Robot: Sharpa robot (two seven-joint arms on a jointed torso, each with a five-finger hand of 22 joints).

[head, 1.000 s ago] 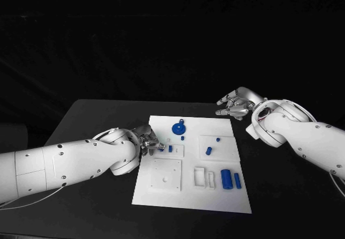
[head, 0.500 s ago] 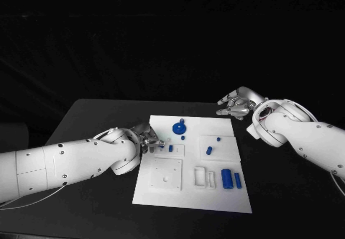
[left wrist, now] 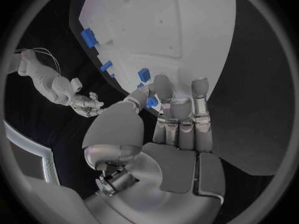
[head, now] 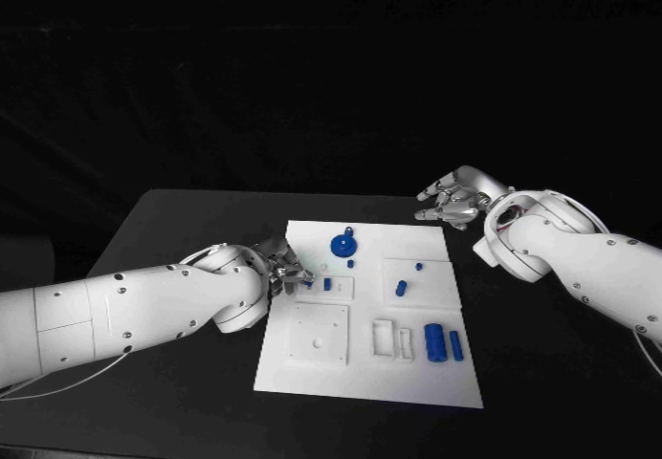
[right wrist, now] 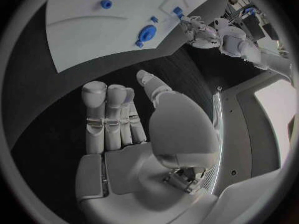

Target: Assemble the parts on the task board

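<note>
Several blue parts [head: 434, 341] on one task board [head: 370, 382]

The left robot hand [head: 287, 271] sits low over the left edge of the white rectangular task board [head: 331, 387], beside a small blue peg [head: 327, 284], and its thick white forearm [head: 138, 311] blocks the left side of the black desk [head: 180, 220]. The right robot hand [head: 452, 201] hangs beyond the board's far right corner, apart from it. Between them stand a round blue gear [head: 342, 248], a short blue pin [head: 400, 287] and two blue cylinders [head: 443, 343]. The board's near strip and the desk beside its right edge lie bare.
</note>
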